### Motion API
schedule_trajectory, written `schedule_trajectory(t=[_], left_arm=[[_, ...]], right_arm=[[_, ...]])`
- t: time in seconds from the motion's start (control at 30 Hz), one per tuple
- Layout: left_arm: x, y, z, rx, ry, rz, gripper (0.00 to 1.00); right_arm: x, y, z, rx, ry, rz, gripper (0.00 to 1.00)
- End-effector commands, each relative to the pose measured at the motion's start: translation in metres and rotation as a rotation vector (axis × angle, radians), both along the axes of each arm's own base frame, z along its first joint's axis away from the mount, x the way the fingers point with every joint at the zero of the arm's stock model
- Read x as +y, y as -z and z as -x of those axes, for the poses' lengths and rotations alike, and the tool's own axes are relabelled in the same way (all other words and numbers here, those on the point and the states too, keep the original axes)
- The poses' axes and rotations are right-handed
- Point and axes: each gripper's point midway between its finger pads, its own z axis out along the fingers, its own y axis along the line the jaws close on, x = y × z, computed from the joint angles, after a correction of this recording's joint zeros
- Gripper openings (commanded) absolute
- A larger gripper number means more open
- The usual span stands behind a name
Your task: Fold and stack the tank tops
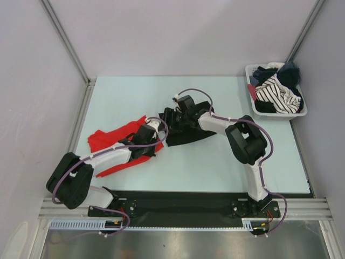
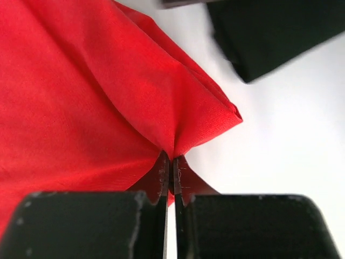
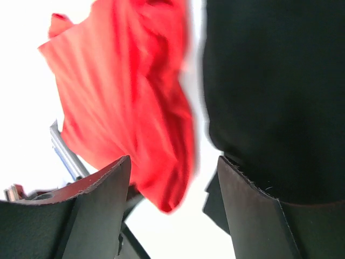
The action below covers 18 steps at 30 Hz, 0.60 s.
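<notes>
The red tank top (image 1: 110,139) lies crumpled on the left half of the table, partly under my left arm. My left gripper (image 1: 153,139) is shut on a fold at its right edge; in the left wrist view the jaws (image 2: 172,164) pinch the red tank top (image 2: 81,97) into a peak. The black tank top (image 1: 186,136) lies just right of it, mid-table, and shows at top right (image 2: 269,38). My right gripper (image 1: 168,118) hovers open over the gap between both garments, nothing between its fingers (image 3: 172,172); red tank top (image 3: 124,97) on the left, black (image 3: 269,81) on the right.
A white basket (image 1: 303,110) with striped and dark clothes stands at the back right corner. Metal frame posts rise at the table's back corners. The two grippers are close together near mid-table.
</notes>
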Motion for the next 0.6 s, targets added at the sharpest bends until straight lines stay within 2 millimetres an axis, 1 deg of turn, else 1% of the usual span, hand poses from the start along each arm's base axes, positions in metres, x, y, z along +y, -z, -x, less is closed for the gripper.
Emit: schedule_trajectory(t=[0.0, 0.03, 0.07, 0.17, 0.2, 0.27, 0.33, 0.37, 0.4, 0.43, 0.47, 0.5, 0.57], left_arm=[[-0.033, -0.017, 0.009, -0.02, 0.057, 0.174, 0.04], [-0.035, -0.017, 0.012, -0.018, 0.064, 0.184, 0.04], [-0.038, -0.016, 0.015, -0.017, 0.07, 0.191, 0.05], [-0.042, -0.011, 0.02, -0.009, 0.062, 0.186, 0.14], [-0.042, -0.01, 0.022, -0.003, 0.061, 0.187, 0.18], [-0.042, -0.01, 0.022, -0.003, 0.054, 0.193, 0.23], [-0.04, -0.01, 0.023, -0.001, 0.043, 0.19, 0.39], [-0.038, -0.016, 0.021, -0.023, 0.022, 0.193, 0.47], [-0.035, -0.017, 0.022, -0.025, 0.013, 0.185, 0.58], [-0.032, -0.022, 0.021, -0.039, 0.001, 0.185, 0.63], [-0.024, -0.026, 0.016, -0.067, -0.037, 0.161, 0.67], [-0.018, -0.036, 0.015, -0.085, -0.06, 0.153, 0.72], [-0.009, -0.049, 0.011, -0.112, -0.101, 0.139, 0.73]], right_arm=[[0.025, -0.023, 0.009, -0.038, -0.08, -0.05, 0.72], [0.028, -0.025, 0.01, -0.042, -0.086, -0.051, 0.72], [0.03, -0.022, 0.014, -0.036, -0.085, -0.03, 0.72], [0.028, -0.009, 0.017, -0.007, -0.069, 0.033, 0.72], [0.028, -0.001, 0.019, 0.016, -0.067, 0.047, 0.72], [0.025, 0.008, 0.021, 0.036, -0.06, 0.06, 0.72], [0.024, 0.017, 0.025, 0.05, -0.06, 0.079, 0.72], [0.024, 0.021, 0.026, 0.05, -0.059, 0.09, 0.72], [0.024, 0.023, 0.027, 0.054, -0.058, 0.097, 0.71], [0.023, 0.029, 0.029, 0.062, -0.058, 0.111, 0.71], [0.023, 0.031, 0.028, 0.056, -0.053, 0.121, 0.71], [0.023, 0.032, 0.028, 0.052, -0.053, 0.128, 0.71], [0.026, 0.037, 0.032, 0.031, -0.065, 0.16, 0.7]])
